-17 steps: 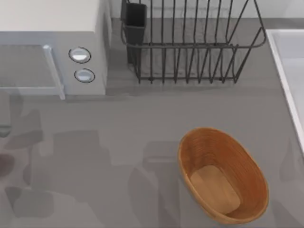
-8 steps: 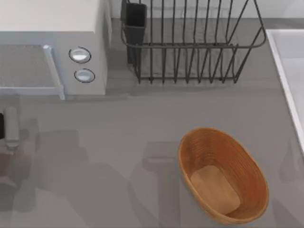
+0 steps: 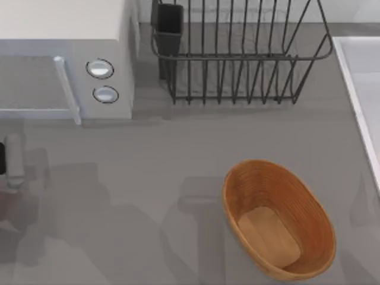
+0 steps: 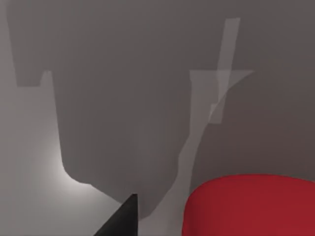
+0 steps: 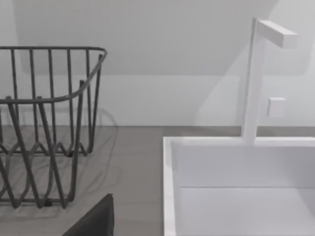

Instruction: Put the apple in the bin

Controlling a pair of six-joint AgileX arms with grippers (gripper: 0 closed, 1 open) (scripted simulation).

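Observation:
The apple (image 4: 251,206) is bright red and round, and looms large and close in the left wrist view on the grey table. A dark part of my left gripper (image 4: 123,223) stands just beside it, with a strip of table between them. In the top view my left arm (image 3: 13,160) shows at the table's far left edge. The bin (image 3: 234,184), an oval brown ribbed basket with a tan bottom, has nothing in it and sits at the front right, far from the left arm. A dark part of my right gripper (image 5: 96,221) shows in the right wrist view, facing the back wall.
A white microwave (image 3: 65,53) stands at the back left. A black wire dish rack (image 3: 237,59) (image 5: 44,123) is at the back middle. A white sink (image 3: 362,89) (image 5: 236,162) with a faucet (image 5: 256,73) runs along the right edge.
My left arm came into the top view at the far left edge between one second and half a second ago. It has barely moved since. The bin has stayed put.

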